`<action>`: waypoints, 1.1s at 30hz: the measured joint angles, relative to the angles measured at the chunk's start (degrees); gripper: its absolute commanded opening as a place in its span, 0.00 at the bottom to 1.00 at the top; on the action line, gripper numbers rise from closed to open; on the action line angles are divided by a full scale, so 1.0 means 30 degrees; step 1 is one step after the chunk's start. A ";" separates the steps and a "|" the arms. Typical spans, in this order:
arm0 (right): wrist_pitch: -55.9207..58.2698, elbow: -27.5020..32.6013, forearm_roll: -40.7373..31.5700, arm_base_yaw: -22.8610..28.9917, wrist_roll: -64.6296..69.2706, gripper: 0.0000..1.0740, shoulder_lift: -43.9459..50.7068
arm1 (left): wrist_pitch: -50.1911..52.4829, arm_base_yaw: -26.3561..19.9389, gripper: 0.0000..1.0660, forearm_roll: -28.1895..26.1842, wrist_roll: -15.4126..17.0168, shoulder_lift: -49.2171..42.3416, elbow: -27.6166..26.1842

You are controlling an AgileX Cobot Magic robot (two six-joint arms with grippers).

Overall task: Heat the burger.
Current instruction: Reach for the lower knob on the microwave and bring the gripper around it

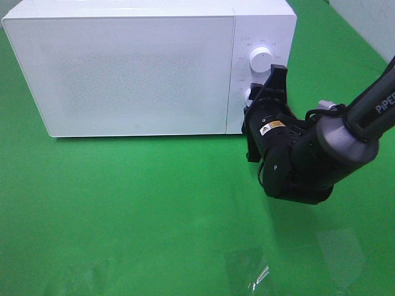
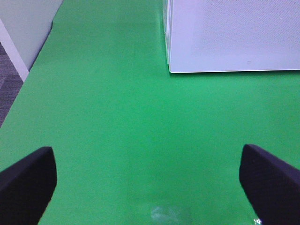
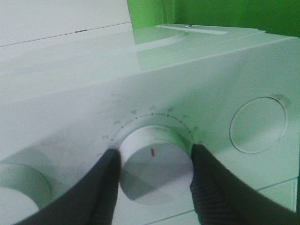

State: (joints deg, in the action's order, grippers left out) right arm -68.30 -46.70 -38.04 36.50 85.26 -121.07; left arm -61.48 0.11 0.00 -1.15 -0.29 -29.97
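Right gripper's (image 3: 154,157) ribbed black fingers (image 3: 105,187) clamp a smooth round white knob (image 3: 154,176) ringed by numerals. Left gripper's (image 2: 149,180) fingers stand apart.

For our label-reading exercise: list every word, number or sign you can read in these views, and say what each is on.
"PiPE", cut off at the frame edge: right arm.
"2 3 4 5 6": scale around the gripped knob on the microwave.
Yellow sticker on the right gripper: too small to read.
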 measured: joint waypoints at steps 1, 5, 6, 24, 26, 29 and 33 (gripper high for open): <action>0.0000 0.0000 0.0000 0.0000 0.0000 0.00 0.0000 | 0.0000 0.0000 0.92 0.0000 0.0000 0.0000 0.0000; 0.0000 0.0000 0.0019 0.0000 -0.0095 0.00 0.0000 | 0.0000 0.0000 0.92 0.0000 0.0000 0.0000 0.0000; 0.0000 0.0000 0.0019 0.0000 -0.0095 0.00 0.0000 | 0.0000 0.0000 0.92 0.0000 0.0000 0.0000 0.0000; 0.0000 0.0000 -0.0210 0.0000 -0.0859 0.11 0.0000 | 0.0000 0.0000 0.92 0.0000 0.0000 0.0000 0.0000; 0.0000 0.0000 -0.0382 0.0038 -0.0955 0.19 0.0000 | 0.0000 0.0000 0.92 0.0000 0.0000 0.0000 0.0000; 0.0000 -0.0038 -0.0554 0.0076 -0.0974 0.27 0.0000 | 0.0000 0.0000 0.92 0.0000 0.0000 0.0000 0.0000; 0.0019 -0.0076 -0.0802 0.0115 -0.1356 0.53 0.0000 | 0.0000 0.0000 0.92 0.0000 0.0000 0.0000 0.0000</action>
State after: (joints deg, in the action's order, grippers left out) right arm -68.24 -46.93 -40.45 36.84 81.19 -121.07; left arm -61.48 0.11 0.00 -1.15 -0.29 -29.97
